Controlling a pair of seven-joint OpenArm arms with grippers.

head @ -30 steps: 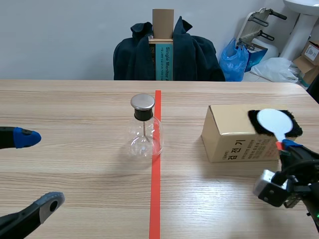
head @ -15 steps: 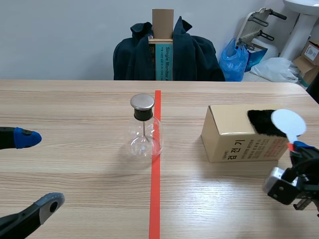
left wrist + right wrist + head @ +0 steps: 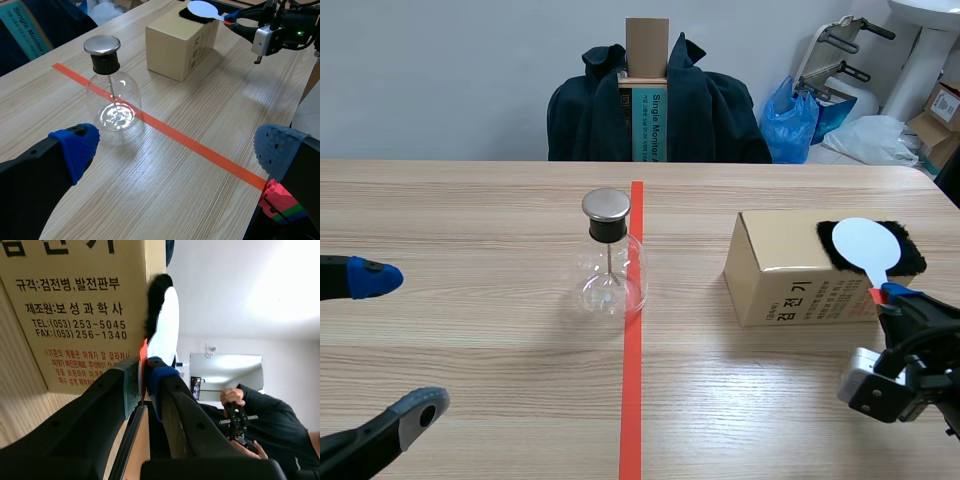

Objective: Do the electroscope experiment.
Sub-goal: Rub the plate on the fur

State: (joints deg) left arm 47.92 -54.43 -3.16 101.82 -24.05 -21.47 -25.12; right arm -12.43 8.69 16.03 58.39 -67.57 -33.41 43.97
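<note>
The electroscope (image 3: 609, 262) is standing upright near the middle of the table (image 3: 470, 220), just beside the orange-red tape line (image 3: 632, 400); it is showing a clear round glass flask, a black stopper and a flat metal cap, with a thin rod hanging straight down inside. The right gripper (image 3: 892, 297) is clamping the orange-red handle of a white disc paddle (image 3: 861, 243); the handle is running away from the robot, and the disc is lying over a patch of black fur (image 3: 905, 258) on the far right end of a cardboard box (image 3: 780, 270). The right wrist view is showing the disc edge-on, close against the fur, and a person (image 3: 260, 425) in dark sleeves beyond; the scene view is not showing the person. The left gripper (image 3: 395, 345) is hovering near the table's left edge, fingers spread wide and holding nothing; its wrist view is looking down on the flask's cap.
</note>
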